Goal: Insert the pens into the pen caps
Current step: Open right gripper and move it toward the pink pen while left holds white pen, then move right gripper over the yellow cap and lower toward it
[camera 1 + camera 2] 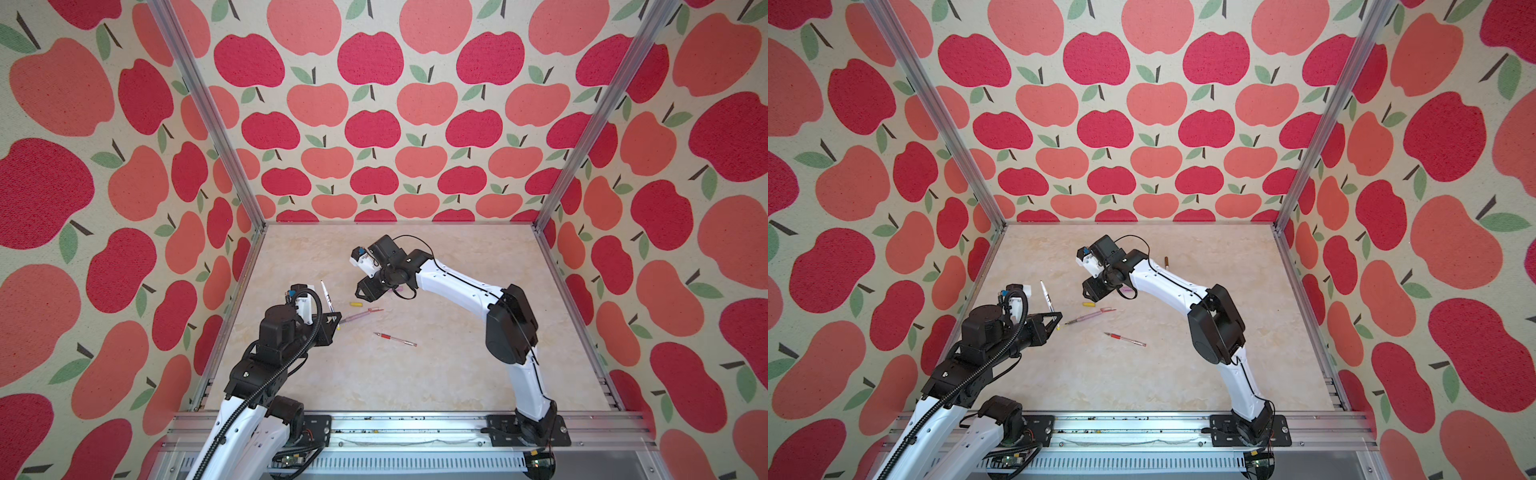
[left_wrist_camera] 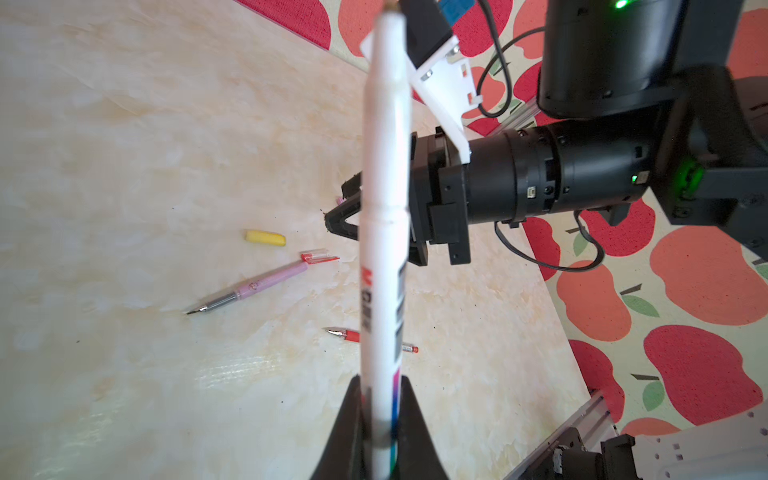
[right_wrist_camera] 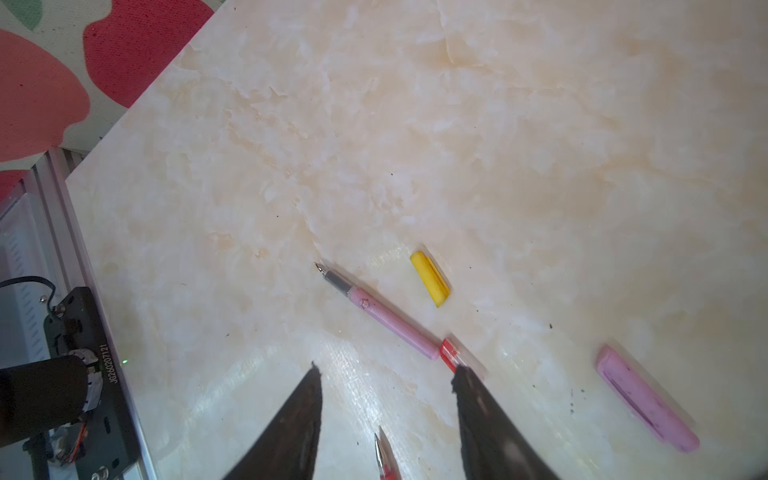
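My left gripper (image 1: 335, 321) (image 2: 380, 419) is shut on a white pen (image 1: 327, 297) (image 2: 384, 199) and holds it up off the table, tip pointing away. My right gripper (image 1: 360, 293) (image 3: 386, 372) hangs open and empty just above the table. On the marble near it lie a yellow cap (image 1: 356, 305) (image 3: 430, 278), a pink pen (image 1: 353, 318) (image 3: 386, 318) and a red cap (image 1: 376, 310) (image 3: 451, 353) touching the pink pen's end. A lilac cap (image 3: 646, 399) lies beside that gripper. A red pen (image 1: 395, 339) lies nearer the front.
A brownish pen (image 1: 1166, 262) lies behind the right forearm, seen in a top view. Apple-print walls and aluminium posts (image 1: 552, 208) enclose the marble table (image 1: 415, 382). A metal rail (image 1: 407, 428) with both arm bases runs along the front edge.
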`<state>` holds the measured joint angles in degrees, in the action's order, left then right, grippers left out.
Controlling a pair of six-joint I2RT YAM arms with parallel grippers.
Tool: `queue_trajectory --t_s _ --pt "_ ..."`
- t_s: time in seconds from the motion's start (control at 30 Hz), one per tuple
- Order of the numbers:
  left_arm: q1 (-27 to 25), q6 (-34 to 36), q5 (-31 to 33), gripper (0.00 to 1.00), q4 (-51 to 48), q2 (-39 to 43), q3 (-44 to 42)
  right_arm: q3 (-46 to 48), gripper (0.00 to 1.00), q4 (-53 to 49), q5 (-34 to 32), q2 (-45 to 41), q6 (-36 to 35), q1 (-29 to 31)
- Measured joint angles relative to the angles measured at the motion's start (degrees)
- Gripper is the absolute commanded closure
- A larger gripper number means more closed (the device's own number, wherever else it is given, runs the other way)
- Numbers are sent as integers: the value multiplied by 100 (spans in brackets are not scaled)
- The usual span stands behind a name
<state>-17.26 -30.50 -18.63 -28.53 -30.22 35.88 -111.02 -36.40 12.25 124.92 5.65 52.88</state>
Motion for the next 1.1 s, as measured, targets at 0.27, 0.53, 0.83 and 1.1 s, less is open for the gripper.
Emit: queue_trajectory --t_s 0.27,0.53,0.83,1.1 --pt "15 2 286 100 -66 98 -72 -1818 38 -911 -343 1412 404 33" --pt "33 -20 372 100 -44 94 -173 -1878 39 -916 -411 1432 2874 280" --pt "42 -105 424 100 -46 254 -188 -1196 41 -216 -203 1429 4577 667" --pt "44 -103 474 100 -63 398 -188 -1016 42 140 -170 1429 4935 372"
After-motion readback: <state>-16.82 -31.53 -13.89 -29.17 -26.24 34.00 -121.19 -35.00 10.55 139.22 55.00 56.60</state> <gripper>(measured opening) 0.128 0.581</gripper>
